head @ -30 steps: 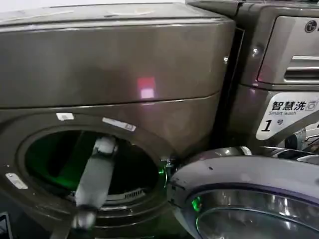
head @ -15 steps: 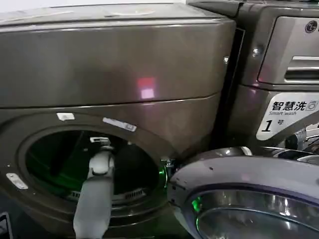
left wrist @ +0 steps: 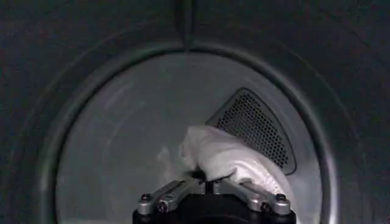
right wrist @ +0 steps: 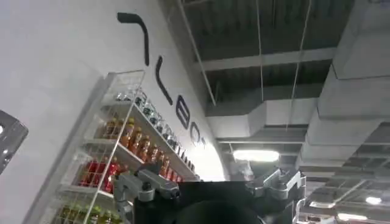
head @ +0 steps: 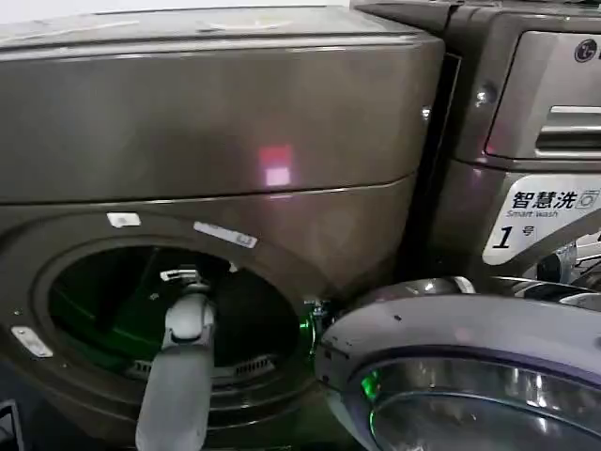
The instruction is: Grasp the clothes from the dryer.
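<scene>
While its round door hangs swung open to the right, the dryer takes the left arm through its port. Drum rear wall with perforated vent. Clothes: white wad low in the drum, against that wall. Left gripper: fingers drawn together, pinching the wad's near edge. Risk: so shallow a pinch may slip on withdrawal. Right gripper: raised toward the ceiling, spread, empty.

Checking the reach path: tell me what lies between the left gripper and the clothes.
Nothing: in the left wrist view the left gripper meets the white clothes directly inside the dryer drum.
</scene>
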